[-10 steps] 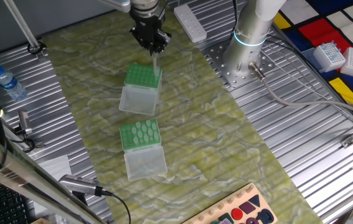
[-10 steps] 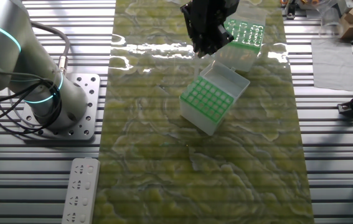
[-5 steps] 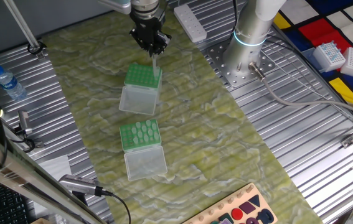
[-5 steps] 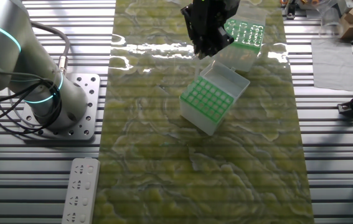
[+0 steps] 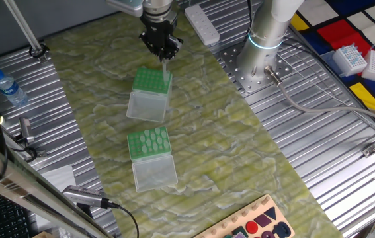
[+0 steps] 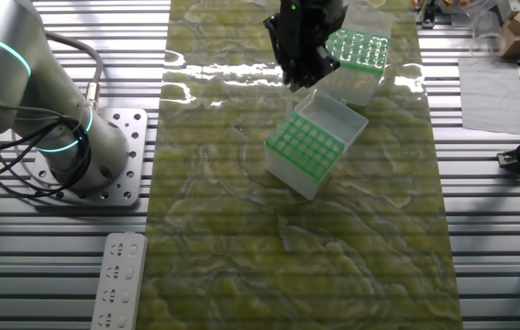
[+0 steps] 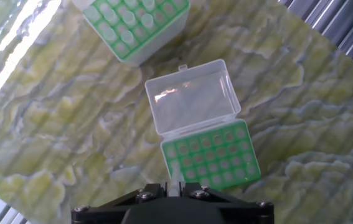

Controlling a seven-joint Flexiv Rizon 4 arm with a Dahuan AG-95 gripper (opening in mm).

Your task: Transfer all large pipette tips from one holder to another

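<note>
Large pipette tips sit in the box with the green top (image 7: 136, 22) at the upper edge of the hand view, their round whitish openings filling only part of its grid — we see only part of that box, since the picture cuts it off. One more pipette tip (image 5: 164, 68) hangs point-down from the gripper (image 5: 161, 47), a slim pale cone above the far edge of the nearer green-topped box (image 5: 151, 81). The fingers are clenched on its upper end; in the hand view we can make out only a small whitish stub (image 7: 175, 185) between the dark finger bases. From the other fixed view the gripper (image 6: 304, 57) covers the held tip, so we cannot trace it there.

The box under the gripper (image 7: 211, 156) shows a green grid of holes that look empty, with its clear hinged lid (image 7: 192, 98) lying open beside it. Whether any hole holds a tip we cannot tell for sure.

We read no writing or brand on either box.

The boxes stand on a mat with a green and cream marbled pattern (image 5: 220, 139), laid over a ribbed metal table (image 5: 319, 145). Around it we see a water bottle (image 5: 8, 87), a white power strip (image 5: 202, 23) and the arm's round base (image 6: 49, 137).
</note>
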